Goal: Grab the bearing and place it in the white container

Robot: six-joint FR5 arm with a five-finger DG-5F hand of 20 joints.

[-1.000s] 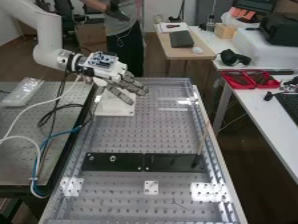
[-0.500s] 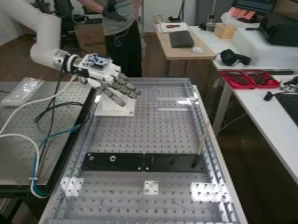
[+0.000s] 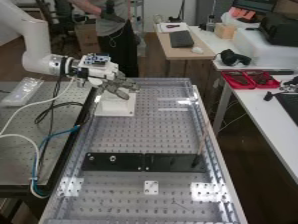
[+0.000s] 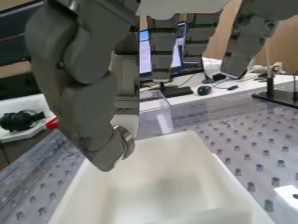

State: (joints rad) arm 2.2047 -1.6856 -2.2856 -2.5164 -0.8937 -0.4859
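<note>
Shift: my fingers [image 3: 126,86] drifted left, now over the white container [image 3: 122,106].
Fingers: partly open, curled.
White container: far left on the counter [image 3: 156,134].
Bearing: small ring [image 3: 113,158] held between my thumb and finger.
</note>
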